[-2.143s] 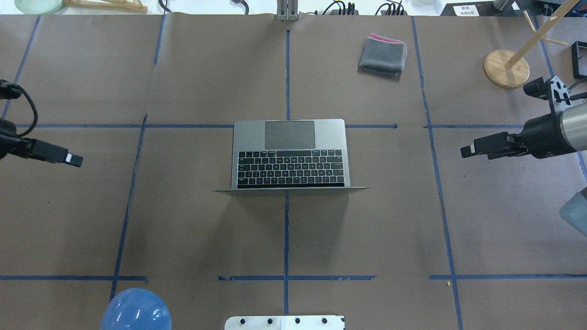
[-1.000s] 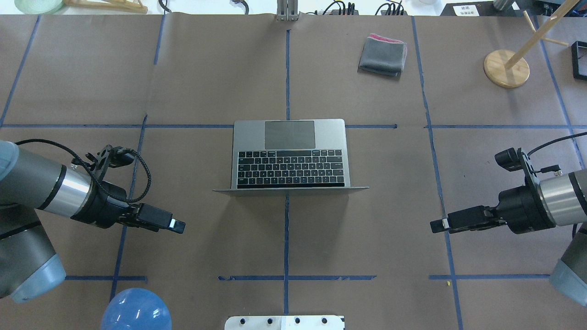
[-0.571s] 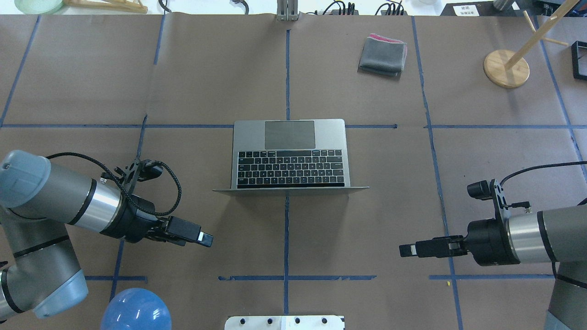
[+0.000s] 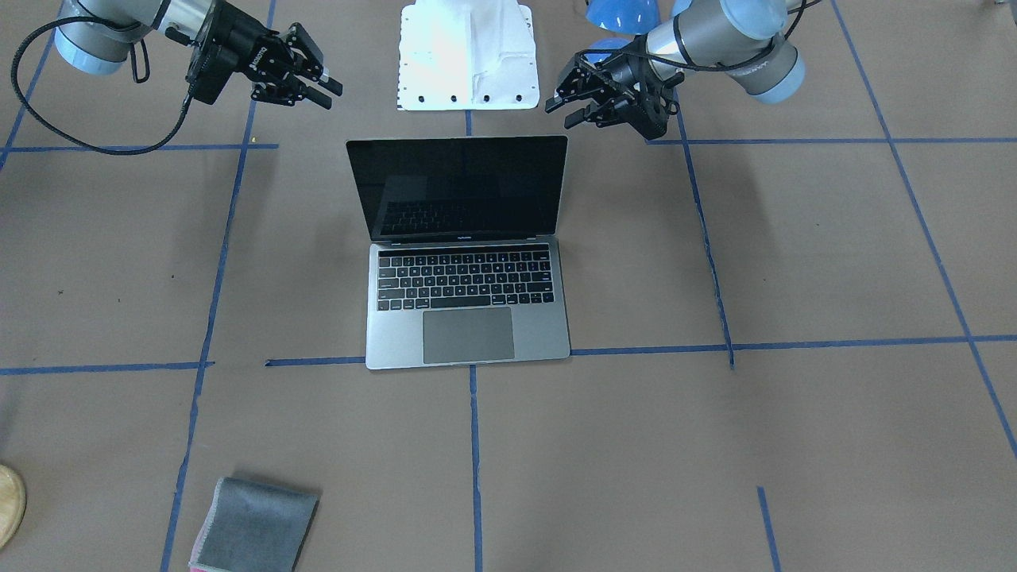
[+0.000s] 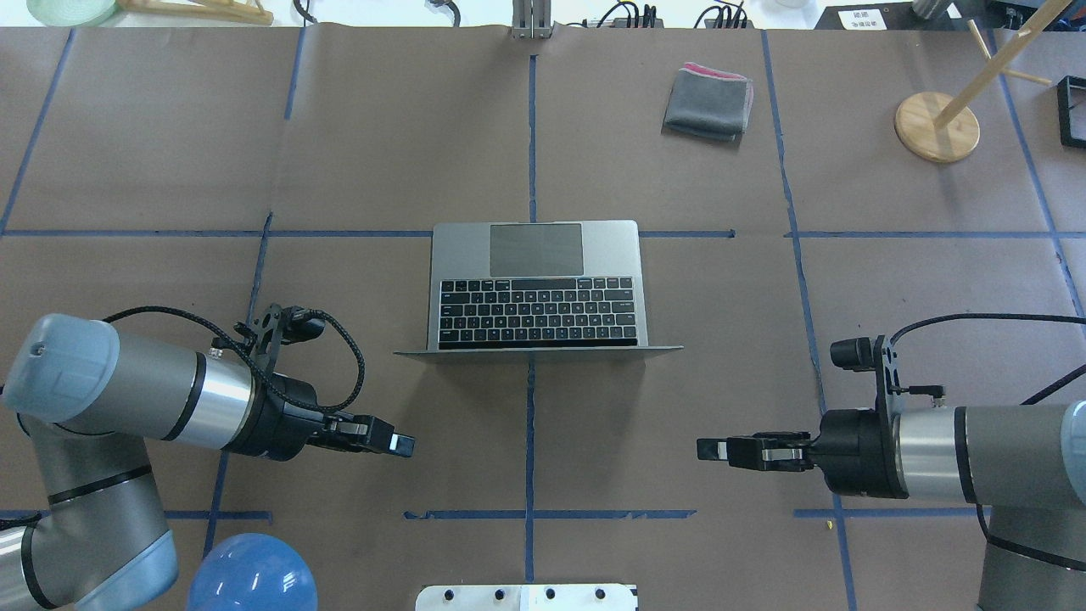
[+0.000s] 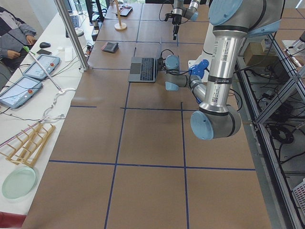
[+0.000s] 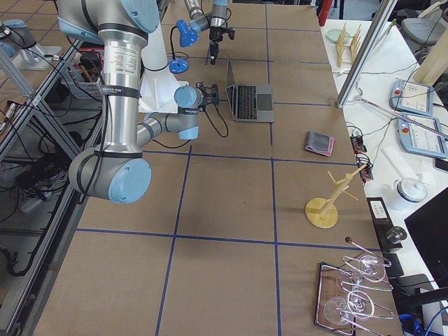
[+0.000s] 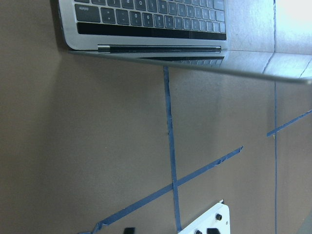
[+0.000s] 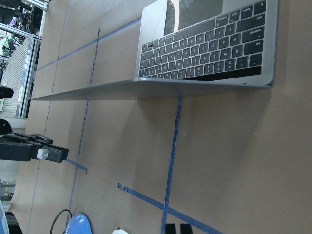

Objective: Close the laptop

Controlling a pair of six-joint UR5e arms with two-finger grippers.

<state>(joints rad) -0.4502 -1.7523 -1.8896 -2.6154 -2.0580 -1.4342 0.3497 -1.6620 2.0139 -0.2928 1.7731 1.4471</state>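
Note:
The laptop [image 5: 538,288] stands open in the middle of the table, its dark screen [image 4: 461,191] facing away from the robot and its lid upright. It also shows in the left wrist view [image 8: 146,19] and the right wrist view [image 9: 204,44]. My left gripper [image 5: 405,444] hangs behind the lid on the laptop's left, clear of it, and its fingers look apart in the front view [image 4: 562,107]. My right gripper [image 5: 706,448] hangs behind the lid on the right, also clear [image 4: 330,91]. Its fingertips [image 9: 170,229] lie close together. Both are empty.
A folded grey cloth [image 5: 708,103] lies at the far right. A wooden stand [image 5: 937,126] is further right. A blue dome [image 5: 251,575] and the white base plate [image 5: 526,596] sit at the near edge, between the arms.
Both arms have swung in from the table's sides towards the robot and towards each other, so the grippers now sit behind the lid. The laptop has not moved.

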